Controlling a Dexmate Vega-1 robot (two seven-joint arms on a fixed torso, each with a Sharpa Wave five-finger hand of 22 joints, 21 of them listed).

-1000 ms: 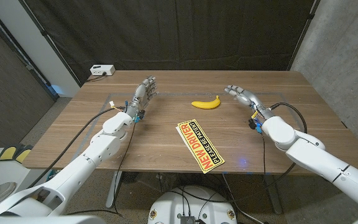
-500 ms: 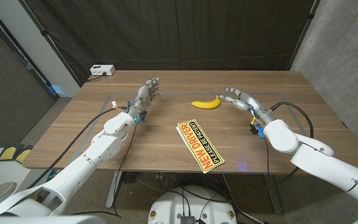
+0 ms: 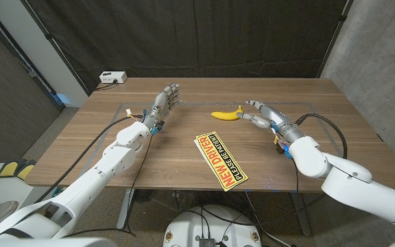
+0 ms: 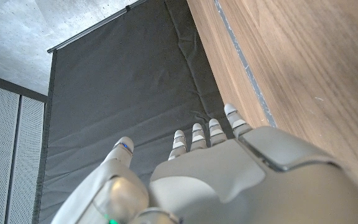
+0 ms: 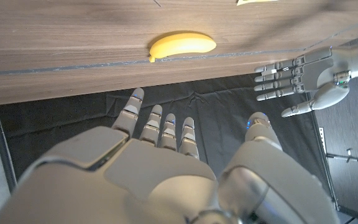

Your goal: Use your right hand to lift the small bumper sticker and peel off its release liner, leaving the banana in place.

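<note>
On the wooden bench [image 3: 149, 147] nothing of the task is yet in hand: the small bumper sticker [image 3: 221, 160], a yellow strip with red and black lettering, lies flat and slanted near the bench's front edge, roughly midway between the two arms. The left hand [image 3: 164, 101] is held up over the far left part of the bench, fingers straight and apart, holding nothing. The right hand [image 3: 260, 112] hovers further back on the right, fingers spread and empty, its fingertips just beside the stem end of the banana [image 3: 227, 114], which lies well apart from the sticker towards the back; the right wrist view shows the same fruit beyond the outstretched fingers. I judge the step in hand to be the reach for the sticker, and the right hand is at present nearer the banana than its target, so it will need to draw back towards the robot and come down at the sticker without sweeping the fruit. A flat sheet offers little to grip; the better approach is probably to work a fingertip under one corner or short end, pinch there, and lift slowly so the liner can be separated afterwards.
</note>
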